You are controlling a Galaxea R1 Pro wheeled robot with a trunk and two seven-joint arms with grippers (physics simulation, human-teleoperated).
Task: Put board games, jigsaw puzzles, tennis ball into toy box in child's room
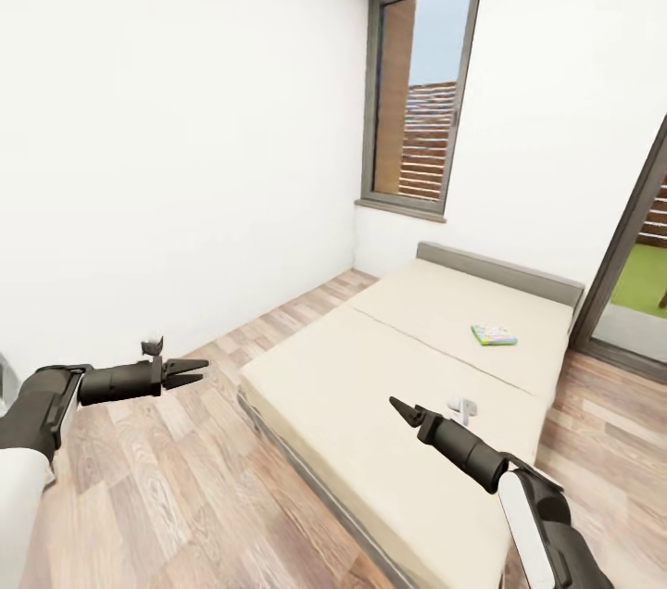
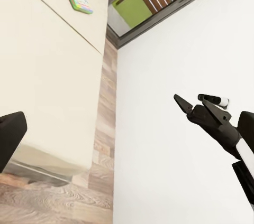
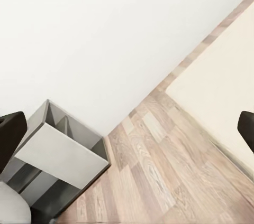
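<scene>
The left gripper [image 1: 190,374] has its dark fingers parted a little, with nothing between them, and it hangs in the air above the wood-plank floor [image 1: 176,478] beside the bed [image 1: 389,385]. Its arm reaches forward almost level from the lower left of the head view, a small dark grey stub standing up just behind the jaws. The right gripper [image 1: 400,407] points forward and up over the near part of the mattress; in the head view its fingers overlap into one dark point, while the left wrist view shows the right gripper [image 2: 191,103] against the white wall with two fingers spread apart, holding nothing. Its forearm, black near the wrist and white further back, rises from the lower right corner. One board game [image 1: 493,334], a flat pale box with a green edge, lies on the far half of the bed towards the low grey headboard, well apart from both grippers; the left wrist view shows the same board game [image 2: 79,1] on the beige cover. Beyond the bed stands a tall grey-framed window [image 1: 421,89] in the white wall. In the right wrist view a dark grey side unit [image 3: 58,160] with a white panel stands against the wall on the plank floor.
</scene>
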